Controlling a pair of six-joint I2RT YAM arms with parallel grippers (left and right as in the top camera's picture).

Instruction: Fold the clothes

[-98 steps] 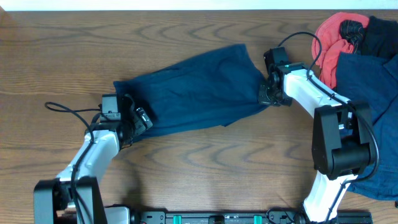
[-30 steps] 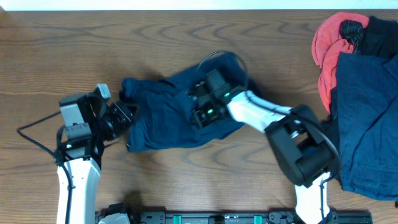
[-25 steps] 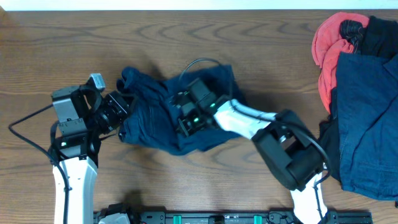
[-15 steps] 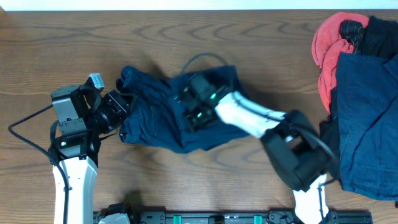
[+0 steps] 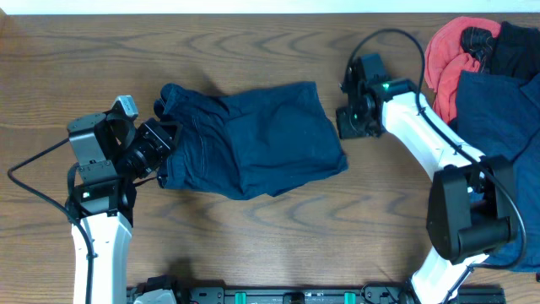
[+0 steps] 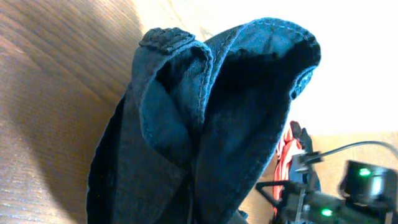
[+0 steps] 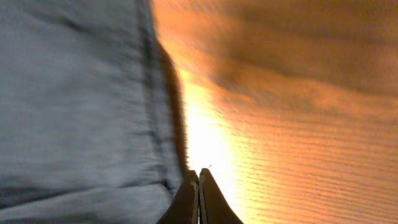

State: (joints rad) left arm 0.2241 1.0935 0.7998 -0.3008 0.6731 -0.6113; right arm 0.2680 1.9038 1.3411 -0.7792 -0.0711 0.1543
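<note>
Shorts, between left claw and right claw: plain dark navy, stitching in the same tone.
Desk: mid-brown wood, wavy grain.
Beyond right claw, on the side away from the shorts: red garment, black garment, navy garment.
Arms: white, black joints.
Green light just behind right claw.

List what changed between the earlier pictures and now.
The dark navy blue fabric shorts, earlier spread out long, still lie so, but with their left end lifted. The right hand moved left over them and pulled back to the right, shut and empty. The left hand rose but stays at the shorts' left edge. The red, black and navy clothes pile is unchanged.
</note>
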